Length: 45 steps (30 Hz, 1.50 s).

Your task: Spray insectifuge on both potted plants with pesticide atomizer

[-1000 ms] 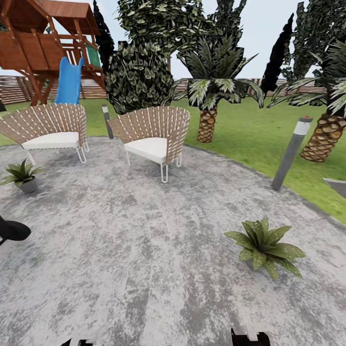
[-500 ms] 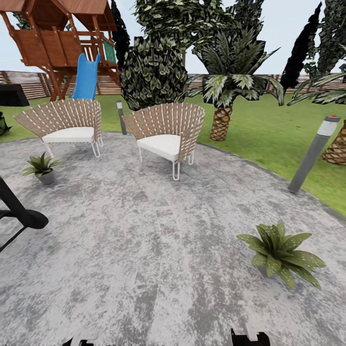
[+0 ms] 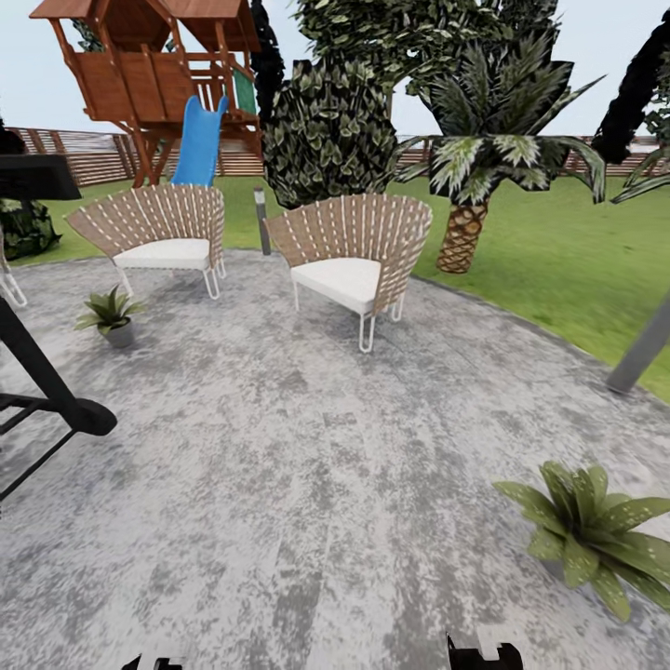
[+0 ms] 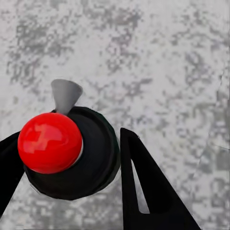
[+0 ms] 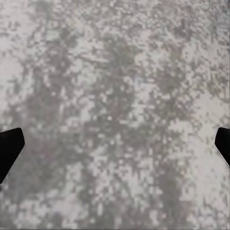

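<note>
The left jaws (image 4: 72, 182) are clamping on the atomizer (image 4: 72, 153), seen end-on with its red cap toward the wrist camera and its pale nozzle (image 4: 65, 94) poking off to one side, so its long axis is running along the fingers, down toward the patio (image 3: 307, 465). The right jaws (image 5: 115, 148) are hanging wide apart, holding nothing. Pickup is looking done and spraying is still waiting: one plant (image 3: 591, 535) is sitting near on the right, the other (image 3: 112, 314) well off by the left chair (image 3: 158, 233).
</note>
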Tool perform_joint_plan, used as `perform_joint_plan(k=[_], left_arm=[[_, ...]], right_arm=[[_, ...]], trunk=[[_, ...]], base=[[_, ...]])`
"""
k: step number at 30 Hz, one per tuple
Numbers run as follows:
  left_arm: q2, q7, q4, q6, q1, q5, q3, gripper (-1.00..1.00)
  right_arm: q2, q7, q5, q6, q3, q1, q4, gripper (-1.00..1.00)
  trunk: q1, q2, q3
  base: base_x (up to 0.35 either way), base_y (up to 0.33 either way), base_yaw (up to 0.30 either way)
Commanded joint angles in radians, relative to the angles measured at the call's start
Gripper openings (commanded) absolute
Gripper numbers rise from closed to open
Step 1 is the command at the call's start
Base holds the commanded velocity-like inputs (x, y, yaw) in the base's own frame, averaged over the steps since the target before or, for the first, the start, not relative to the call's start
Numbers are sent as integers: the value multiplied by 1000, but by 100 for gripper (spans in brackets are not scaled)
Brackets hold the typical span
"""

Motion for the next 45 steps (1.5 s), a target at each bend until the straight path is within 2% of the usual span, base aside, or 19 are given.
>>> perform_joint_plan(k=[1, 12, 28, 38, 45], left_arm=[[0, -3, 1, -3, -1, -8, 9, -100], [-1, -3, 1, -3, -1, -7, 9, -100], [0, -3, 1, -3, -1, -6, 9, -100], [0, -3, 1, -3, -1, -6, 9, -100], [0, -3, 1, -3, -1, -6, 9, -100]], right_arm=[[0, -4, -5, -1, 8, 0, -1, 100], [-4, 0, 6, -1, 9, 0, 1, 100], [0, 2, 3, -1, 11, 0, -1, 100], [9, 0, 3, -1, 11, 0, -1, 100], [12, -1, 3, -1, 12, 0, -2, 100]], trunk=[[0, 0, -2], [0, 0, -3], [0, 0, -3], [0, 0, -3], [0, 0, -5]], base=[[335, 0, 103], [336, 2, 15], [302, 149, 8], [53, 3, 268], [288, 0, 264]])
